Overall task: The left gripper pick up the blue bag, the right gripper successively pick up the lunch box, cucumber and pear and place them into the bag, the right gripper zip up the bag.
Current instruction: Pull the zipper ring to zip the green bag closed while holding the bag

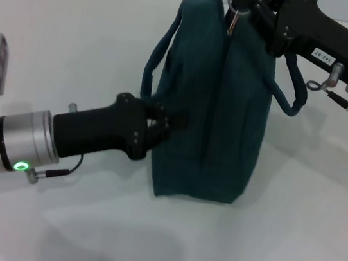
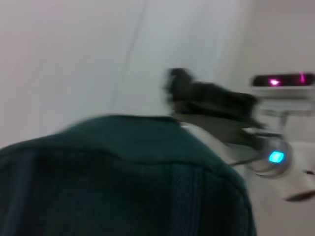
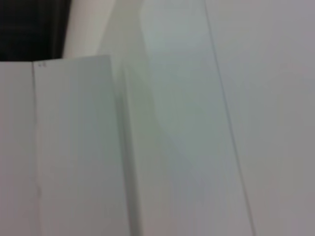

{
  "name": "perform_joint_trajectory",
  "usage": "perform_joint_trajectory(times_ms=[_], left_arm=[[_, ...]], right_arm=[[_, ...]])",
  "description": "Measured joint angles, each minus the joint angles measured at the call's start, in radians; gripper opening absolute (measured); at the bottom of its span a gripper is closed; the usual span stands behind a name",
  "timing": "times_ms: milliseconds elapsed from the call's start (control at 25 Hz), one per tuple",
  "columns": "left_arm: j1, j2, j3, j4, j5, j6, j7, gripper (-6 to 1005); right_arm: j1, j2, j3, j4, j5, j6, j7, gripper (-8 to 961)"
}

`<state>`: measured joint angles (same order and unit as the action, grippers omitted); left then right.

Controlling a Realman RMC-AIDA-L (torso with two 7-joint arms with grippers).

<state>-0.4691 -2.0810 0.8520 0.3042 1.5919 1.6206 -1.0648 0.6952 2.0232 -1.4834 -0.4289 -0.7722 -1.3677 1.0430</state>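
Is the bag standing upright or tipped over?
Upright. The bag stands on its base on the table, zipper up, with the left end effector on its side and the right end effector at its top.

The bag (image 1: 228,112) is seen standing upright on the white counter (image 1: 81,234), its two loop handles hanging down at either side. The left pincer (image 1: 165,124) is pressed against the bag's left side about halfway up, its fingertips still closing. The right pincer (image 1: 238,3) is held at the bag's top edge, where the ring zipper pull (image 1: 232,18) hangs just beneath it; its fingers are nearly shut, gripping the pull's ring.
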Motion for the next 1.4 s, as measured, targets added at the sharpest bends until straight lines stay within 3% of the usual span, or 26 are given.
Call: perform_joint_trajectory(times_ms=[240,680,800,1040,1280,1400], left_arm=[[0.009,0.006,0.105,0.044,0.005,0.062,0.001,59],[0.015,0.036,0.113,0.044,0.078,0.131,0.000,55],[0.032,0.037,0.069,0.044,0.070,0.116,0.001,54],[0.089,0.019,-0.112,0.057,0.066,0.037,0.010,51],[0.121,0.003,-0.163,0.069,0.061,0.031,0.053,49],[0.143,0.002,-0.172,0.077,0.009,0.056,0.072,145]], right_arm=[[0.000,0.000,0.000,0.000,0.001,0.089,0.000,45],[0.008,0.003,-0.003,0.001,0.001,0.254,-0.002,47],[0.005,0.004,-0.002,0.001,0.008,0.273,0.018,48],[-0.018,0.004,-0.002,0.013,0.071,0.257,0.070,49],[-0.021,0.004,0.000,0.013,0.081,0.261,0.068,50],[-0.019,0.004,0.000,0.013,0.089,0.262,0.068,50]])
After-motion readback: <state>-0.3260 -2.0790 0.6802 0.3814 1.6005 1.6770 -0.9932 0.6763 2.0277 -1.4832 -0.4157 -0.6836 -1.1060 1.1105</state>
